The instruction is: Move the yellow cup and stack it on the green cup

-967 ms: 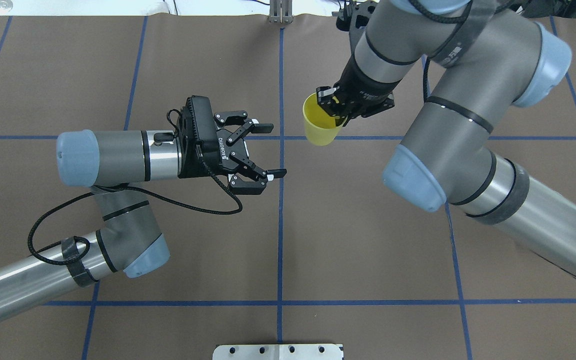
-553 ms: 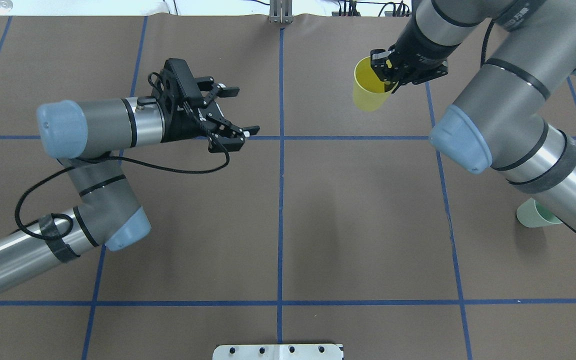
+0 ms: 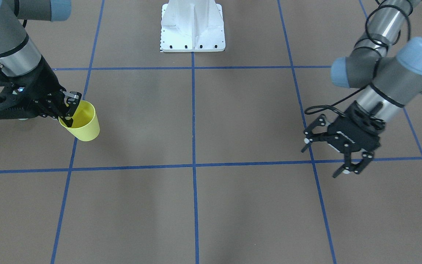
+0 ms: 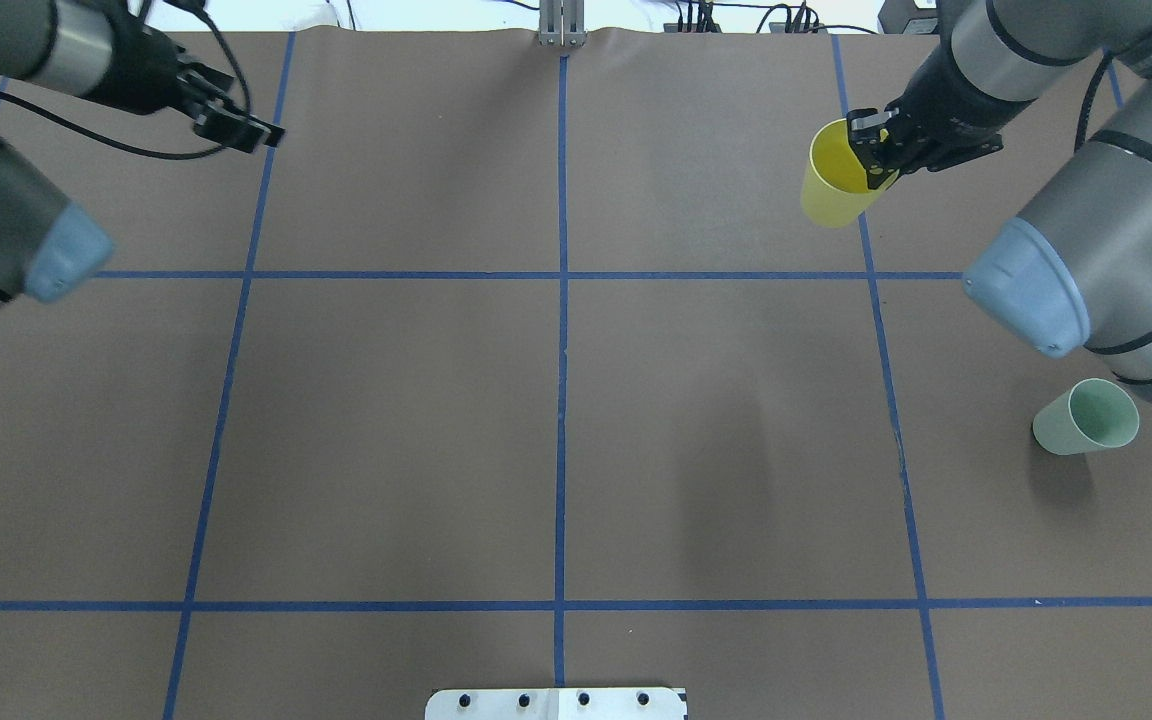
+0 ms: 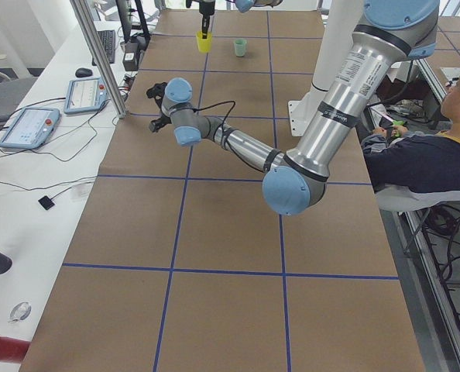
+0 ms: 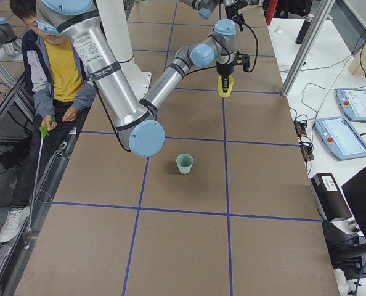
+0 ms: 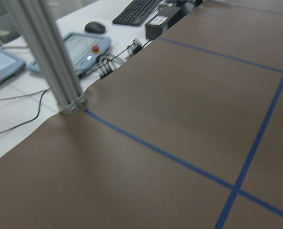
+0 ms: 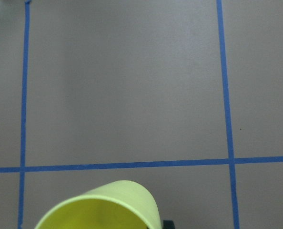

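My right gripper (image 4: 874, 155) is shut on the rim of the yellow cup (image 4: 833, 188), one finger inside it, and holds it tilted over the far right part of the table. The cup also shows in the front view (image 3: 81, 124) and the right wrist view (image 8: 103, 207). The green cup (image 4: 1086, 417) stands upright at the right edge, nearer the robot's base, well apart from the yellow cup and partly beside my right arm. My left gripper (image 3: 324, 157) is open and empty at the far left of the table (image 4: 241, 115).
The brown table cover (image 4: 556, 430) carries a blue tape grid. A white base plate (image 3: 192, 33) sits at the robot's side. Screens, a keyboard and a metal post (image 7: 46, 52) stand past the table's far edge. A seated person (image 6: 60, 68) is beside the robot.
My right arm has carried the yellow cup from the table's middle to the far right. My left arm has drawn back to the far left, still open. The green cup has come into view.
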You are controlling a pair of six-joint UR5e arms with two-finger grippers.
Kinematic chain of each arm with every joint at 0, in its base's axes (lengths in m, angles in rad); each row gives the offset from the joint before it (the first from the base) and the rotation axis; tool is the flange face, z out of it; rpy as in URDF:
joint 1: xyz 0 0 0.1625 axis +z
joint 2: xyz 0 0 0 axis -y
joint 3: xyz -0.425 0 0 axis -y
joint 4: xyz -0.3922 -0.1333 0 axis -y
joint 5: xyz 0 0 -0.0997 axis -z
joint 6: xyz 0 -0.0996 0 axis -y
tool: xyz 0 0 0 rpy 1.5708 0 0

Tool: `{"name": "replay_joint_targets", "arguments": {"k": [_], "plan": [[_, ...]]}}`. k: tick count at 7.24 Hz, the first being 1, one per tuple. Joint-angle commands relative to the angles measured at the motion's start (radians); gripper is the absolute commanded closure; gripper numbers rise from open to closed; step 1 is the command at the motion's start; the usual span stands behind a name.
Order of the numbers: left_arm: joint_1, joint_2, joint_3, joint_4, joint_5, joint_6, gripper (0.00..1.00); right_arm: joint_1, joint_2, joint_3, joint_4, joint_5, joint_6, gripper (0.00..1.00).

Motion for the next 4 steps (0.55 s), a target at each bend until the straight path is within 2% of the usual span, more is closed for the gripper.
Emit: {"name": "replay_joint_targets", "arguments": {"k": [1,2,3,4], "plan": [[-0.203,0.088,0.012,0.247,-0.081,0.266,0.0,0.028,-0.084,0.054,0.004,0.007,-0.075,1.0],[-0.274,0.089,0.008,0.461,-0.075,0.417,0.0,0.036,-0.117,0.077,0.006,0.007,-0.077,1.0],[-0.331,0.089,0.002,0.605,-0.073,0.449,0.0,0.048,-0.146,0.108,0.006,0.021,-0.078,1.0],[-0.356,0.128,0.006,0.63,-0.05,0.448,0.0,0.071,-0.176,0.132,0.006,0.069,-0.087,1.0]]}}
